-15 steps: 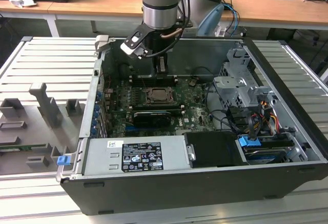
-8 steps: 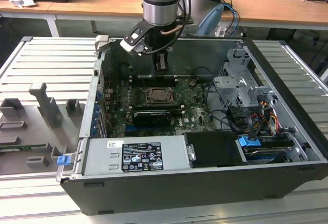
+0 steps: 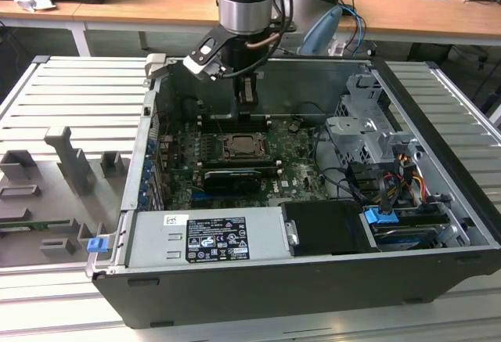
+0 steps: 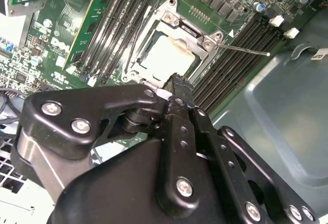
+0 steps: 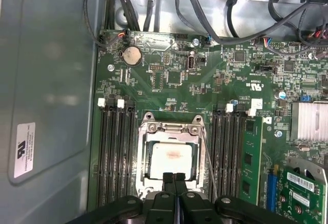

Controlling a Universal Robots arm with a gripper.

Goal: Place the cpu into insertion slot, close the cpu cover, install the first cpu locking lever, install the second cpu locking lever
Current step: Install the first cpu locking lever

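Hovering above thin square silver metal cpu cover [image 5: 170,127], black pincer [image 5: 174,177] has fingers pressed together, nothing held; pale tan-silver square cpu [image 5: 171,158] lies w/in cover's window.

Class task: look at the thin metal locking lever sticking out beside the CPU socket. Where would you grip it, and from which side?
Probably near the locking lever's free end, from above, with the fingers straddling the rod crosswise. That end juts out over the memory slots, clear of the cpu cover; its root sits tight against that cover.
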